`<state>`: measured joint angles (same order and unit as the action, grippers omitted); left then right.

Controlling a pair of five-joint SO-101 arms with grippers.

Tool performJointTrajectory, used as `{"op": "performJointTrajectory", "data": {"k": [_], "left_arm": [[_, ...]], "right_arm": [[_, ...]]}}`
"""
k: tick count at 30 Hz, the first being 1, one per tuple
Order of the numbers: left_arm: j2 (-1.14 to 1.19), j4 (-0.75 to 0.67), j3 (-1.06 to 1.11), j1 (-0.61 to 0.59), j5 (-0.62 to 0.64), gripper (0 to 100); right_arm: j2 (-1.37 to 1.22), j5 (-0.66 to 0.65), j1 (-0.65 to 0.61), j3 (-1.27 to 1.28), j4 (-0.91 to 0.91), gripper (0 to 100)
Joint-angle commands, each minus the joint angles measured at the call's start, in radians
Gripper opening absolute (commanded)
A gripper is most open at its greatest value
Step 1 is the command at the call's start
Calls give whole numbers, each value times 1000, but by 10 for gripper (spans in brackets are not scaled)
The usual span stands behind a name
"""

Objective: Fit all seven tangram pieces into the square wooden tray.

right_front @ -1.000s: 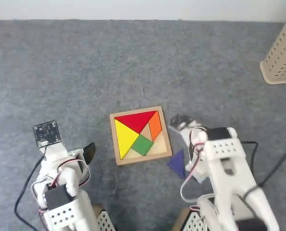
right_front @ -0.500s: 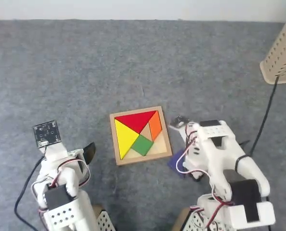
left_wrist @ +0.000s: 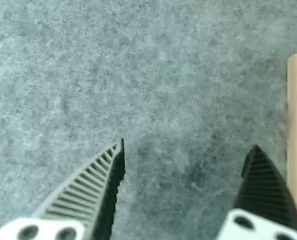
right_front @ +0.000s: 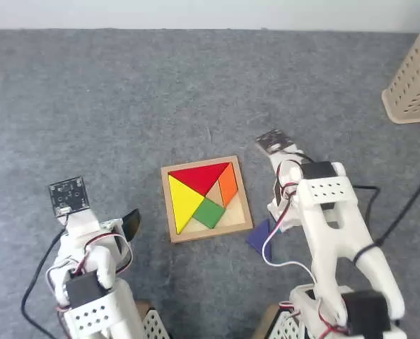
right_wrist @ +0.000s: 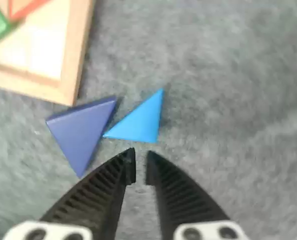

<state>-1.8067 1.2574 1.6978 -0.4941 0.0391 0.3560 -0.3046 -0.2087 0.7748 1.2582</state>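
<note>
Grey carpet (right_front: 125, 92) covers the table. The square wooden tray (right_front: 166, 205) sits mid-table.

- **In the tray:** a red triangle (right_front: 199, 176) at 12 o'clock, a yellow triangle (right_front: 182, 201) at 9, an orange parallelogram (right_front: 228, 185) at 2 and a green square (right_front: 209, 211) at 6. The 5 o'clock corner is bare wood.
- **Loose pieces:** a dark blue triangle (right_wrist: 81, 132) lies flat at the tray's 4 o'clock. A light blue triangle (right_wrist: 138, 120) is just beside it, on the side away from the tray, tips almost touching.
- **Handling:** the pieces look thin, stiff, light and smooth, flush on the carpet, so they likely slide. Best taken by pinching across two opposite edges mid-piece.
- **Right gripper (right_wrist: 137, 167):** hangs near both blue triangles, jaws almost pressed together, nothing between them.
- **Left gripper (left_wrist: 186, 170):** at the tray's 8 o'clock, jaws spread wide over carpet.
</note>
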Motion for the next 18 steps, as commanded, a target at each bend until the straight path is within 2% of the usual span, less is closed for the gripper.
{"op": "performJointTrajectory", "data": {"k": [1,5,9,13,18], "left_arm": [[-14,6,-13,-5,-2,354],[-14,6,-13,-5,-2,354],[-14,6,-13,-5,-2,354],[-14,6,-13,-5,-2,354],[-14,6,-13,-5,-2,354]], "right_arm": [[74,267,-1,-51,1,156],[12,456,-48,-54,-33,202],[-105,479,-124,-55,-104,236],[-171,548,-128,-55,-180,219],[-182,554,-128,-49,-188,213]]}}
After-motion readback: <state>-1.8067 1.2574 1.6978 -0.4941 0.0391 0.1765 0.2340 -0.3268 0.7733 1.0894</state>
